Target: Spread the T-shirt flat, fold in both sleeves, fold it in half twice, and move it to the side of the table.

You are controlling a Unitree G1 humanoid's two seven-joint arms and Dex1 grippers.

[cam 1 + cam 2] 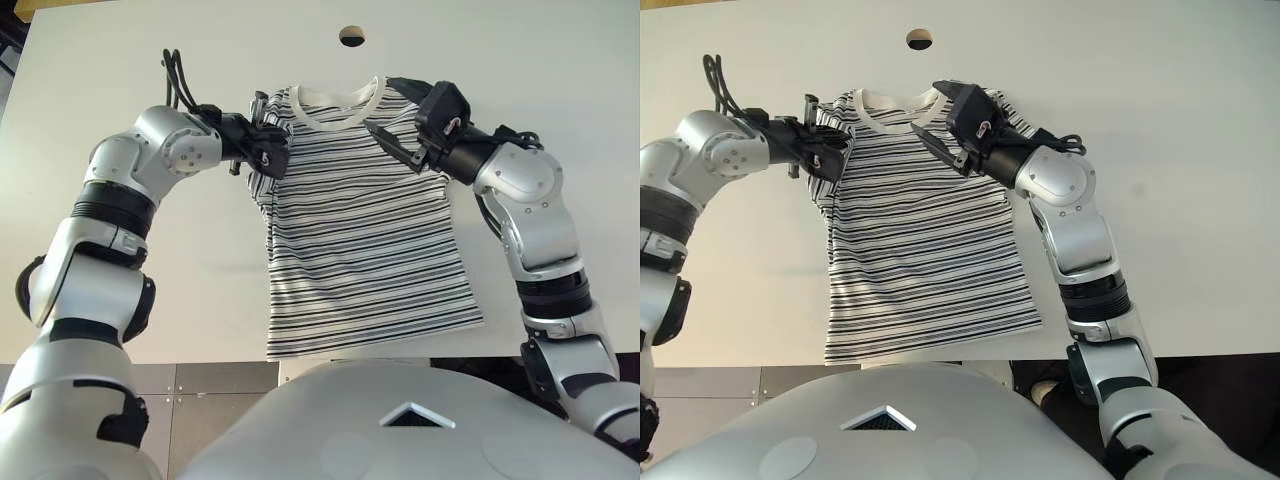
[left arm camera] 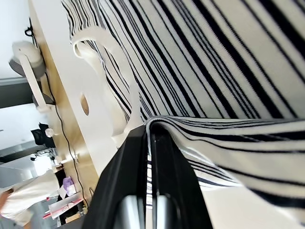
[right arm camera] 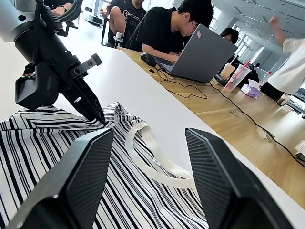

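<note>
With the T-shirt lying collar toward the table's far edge, my left gripper is clamped on its left sleeve, likely to tuck it inward, and my right gripper hangs wide open above the other shoulder.

**Arm hardware, visual rundown**

Left arm and right arm: silver-grey moulded shells with black rings at the joints. The left arm's round joint cap shows small screw heads. Black cables loop off the left forearm, and a smaller bundle sits at the right wrist. Left end effector: matte black. Right end effector: also black, with wedge-shaped fingers faced in ribbed black pads.
</note>
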